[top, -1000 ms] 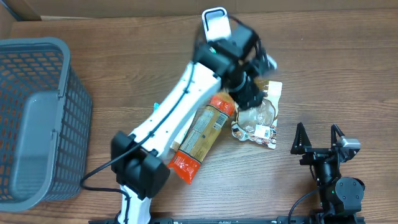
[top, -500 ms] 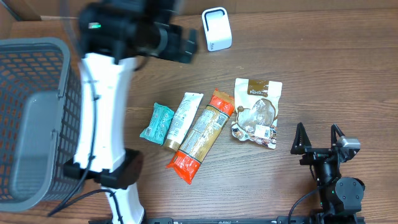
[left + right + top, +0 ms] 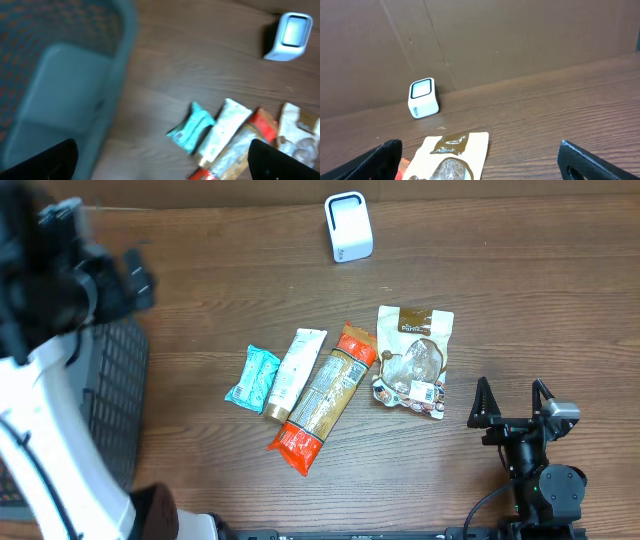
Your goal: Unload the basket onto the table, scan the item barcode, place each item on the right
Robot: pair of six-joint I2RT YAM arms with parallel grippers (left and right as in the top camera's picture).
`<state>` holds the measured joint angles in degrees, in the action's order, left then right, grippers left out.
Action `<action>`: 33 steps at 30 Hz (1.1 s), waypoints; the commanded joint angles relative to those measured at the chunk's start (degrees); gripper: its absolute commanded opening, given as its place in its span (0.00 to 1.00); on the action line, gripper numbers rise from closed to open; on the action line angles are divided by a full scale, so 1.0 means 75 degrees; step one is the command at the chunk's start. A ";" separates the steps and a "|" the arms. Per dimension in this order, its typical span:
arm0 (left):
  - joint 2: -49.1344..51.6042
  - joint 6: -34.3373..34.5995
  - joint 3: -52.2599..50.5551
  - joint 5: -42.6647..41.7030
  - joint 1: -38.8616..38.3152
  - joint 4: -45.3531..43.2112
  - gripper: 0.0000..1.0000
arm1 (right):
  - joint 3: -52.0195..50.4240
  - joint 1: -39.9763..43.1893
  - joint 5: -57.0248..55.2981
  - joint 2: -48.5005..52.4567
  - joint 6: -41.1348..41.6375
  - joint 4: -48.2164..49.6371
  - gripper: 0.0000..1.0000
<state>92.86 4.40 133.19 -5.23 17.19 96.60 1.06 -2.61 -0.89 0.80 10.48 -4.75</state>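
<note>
1. While the left end effector (image 3: 162,162), over the basket (image 3: 115,410) at far left, and the right end effector (image 3: 511,390), near right, both gape wide and empty, no scan appears under way
2. Teal packet (image 3: 253,375), white tube (image 3: 294,370), orange packet (image 3: 322,400) and brown pouch (image 3: 414,360) lie mid-worktop (image 3: 520,280), well apart from the far scanner (image 3: 348,226)
3. Judged left to do: pick an item, show its barcode to the scanner

I've swung the left arm (image 3: 35,420) away from the scanner (image 3: 348,226) — it's now far off to the scanner's left, over the basket (image 3: 122,395). The left gripper (image 3: 162,162) has spread wide — nothing between its fingers.
</note>
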 commanded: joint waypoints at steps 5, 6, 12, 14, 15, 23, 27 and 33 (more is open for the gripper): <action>-0.0953 -0.1792 -0.1227 -0.1134 0.0507 -0.0312 1.00 | -0.0082 0.0000 -0.0073 -0.0085 -0.0012 0.0023 1.00; -0.0956 -0.1786 -0.1262 -0.1116 0.0507 -0.0309 1.00 | -0.0082 0.0000 -0.0073 -0.0085 -0.0012 0.0023 1.00; -0.0924 -0.1673 -0.1294 -0.1110 0.0507 -0.0256 1.00 | -0.0082 0.0000 -0.0073 -0.0085 -0.0012 0.0023 1.00; -0.0924 -0.1673 -0.1294 -0.1110 0.0507 -0.0259 1.00 | -0.0082 0.0000 -0.0073 -0.0085 -0.0012 0.0023 1.00; -0.0924 -0.1673 -0.1294 -0.1110 0.0507 -0.0259 1.00 | -0.0082 0.0000 -0.0073 -0.0085 -0.0012 0.0023 1.00; -0.0924 -0.1673 -0.1294 -0.1110 0.0507 -0.0259 0.99 | -0.0082 0.0000 -0.0073 -0.0085 -0.0012 0.0023 1.00; -0.0924 -0.1673 -0.1294 -0.1110 0.0507 -0.0259 1.00 | -0.0082 0.0000 -0.0073 -0.0085 -0.0012 0.0023 1.00; -0.0924 -0.1673 -0.1294 -0.1110 0.0507 -0.0259 1.00 | -0.0082 0.0000 -0.0073 -0.0085 -0.0012 0.0023 1.00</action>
<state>86.26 -6.66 123.68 -12.45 21.02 94.74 1.06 -2.61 -0.89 0.80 10.48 -4.78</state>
